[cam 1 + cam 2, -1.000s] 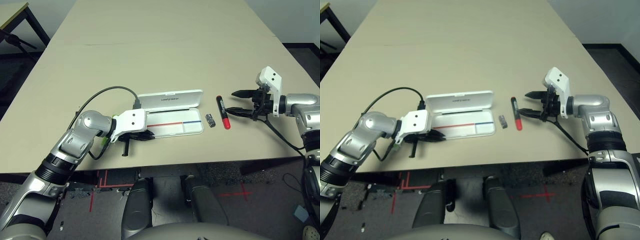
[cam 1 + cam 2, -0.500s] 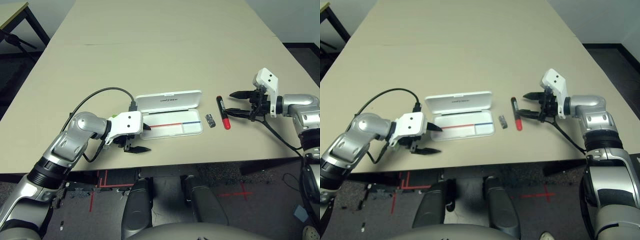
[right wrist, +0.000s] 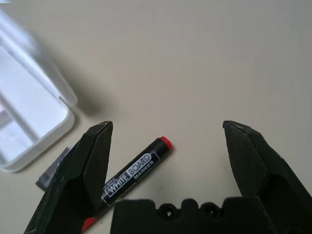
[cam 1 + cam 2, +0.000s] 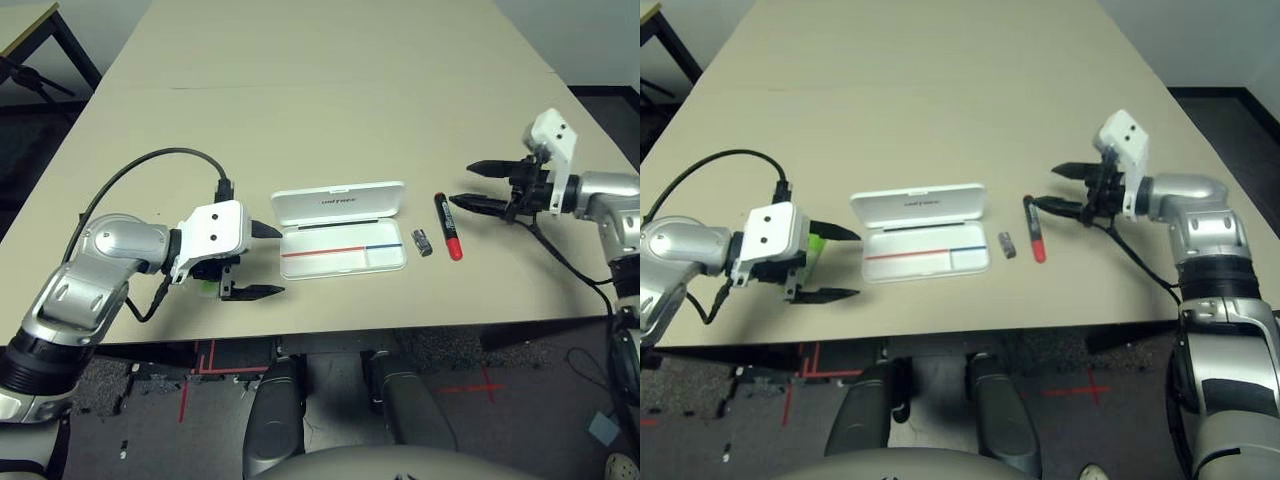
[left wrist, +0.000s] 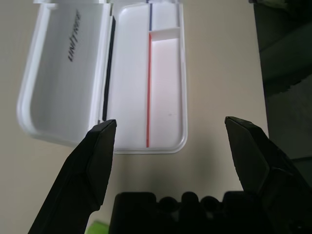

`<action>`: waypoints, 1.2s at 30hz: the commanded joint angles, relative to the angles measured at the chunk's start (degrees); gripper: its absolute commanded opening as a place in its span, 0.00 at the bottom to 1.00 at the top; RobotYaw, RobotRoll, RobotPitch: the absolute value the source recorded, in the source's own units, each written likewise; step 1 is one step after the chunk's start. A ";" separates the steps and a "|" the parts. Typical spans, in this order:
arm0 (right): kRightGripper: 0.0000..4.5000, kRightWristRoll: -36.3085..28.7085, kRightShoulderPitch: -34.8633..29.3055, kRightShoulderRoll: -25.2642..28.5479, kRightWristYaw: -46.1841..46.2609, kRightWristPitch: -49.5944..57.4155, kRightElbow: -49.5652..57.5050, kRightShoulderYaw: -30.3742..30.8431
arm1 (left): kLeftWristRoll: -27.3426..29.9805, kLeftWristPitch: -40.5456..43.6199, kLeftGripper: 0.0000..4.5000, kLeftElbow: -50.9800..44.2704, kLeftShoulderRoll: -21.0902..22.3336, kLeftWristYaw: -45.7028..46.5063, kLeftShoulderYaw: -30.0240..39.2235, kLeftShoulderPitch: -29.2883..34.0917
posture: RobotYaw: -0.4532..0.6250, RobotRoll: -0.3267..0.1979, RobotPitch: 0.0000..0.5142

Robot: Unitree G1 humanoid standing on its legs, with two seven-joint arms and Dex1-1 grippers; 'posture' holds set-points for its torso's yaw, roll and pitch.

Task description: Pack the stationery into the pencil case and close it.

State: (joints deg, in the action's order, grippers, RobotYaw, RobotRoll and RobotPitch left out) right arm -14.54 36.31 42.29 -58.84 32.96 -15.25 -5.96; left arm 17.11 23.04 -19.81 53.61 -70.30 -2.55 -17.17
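While agape, left claw (image 4: 264,261) beside pencil case (image 4: 343,228) edge

the red marker (image 3: 131,171) carries a white-lettered label on its black barrel reading "white board marker", with "white board" in larger letters above "marker". the inside of the pencil case (image 5: 68,73) lid bears a small dark slanted logo, apparently "unitree", though its letters are not fully clear.

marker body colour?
Black with a red end; the marker carries white "WHITE BOARD MARKER" lettering. Right wrist view.
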 commanded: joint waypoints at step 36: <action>1.00 -13.44 1.04 -12.07 43.09 59.54 23.94 -0.49 | -0.18 0.91 1.00 -4.04 -3.42 5.72 -3.70 -0.33 | 0.49 0.62 0.42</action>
State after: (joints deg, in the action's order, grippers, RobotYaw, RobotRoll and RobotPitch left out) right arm -27.98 37.37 30.24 -16.04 91.35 9.04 -7.42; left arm 16.88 23.42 -22.04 50.14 -65.02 -5.68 -18.35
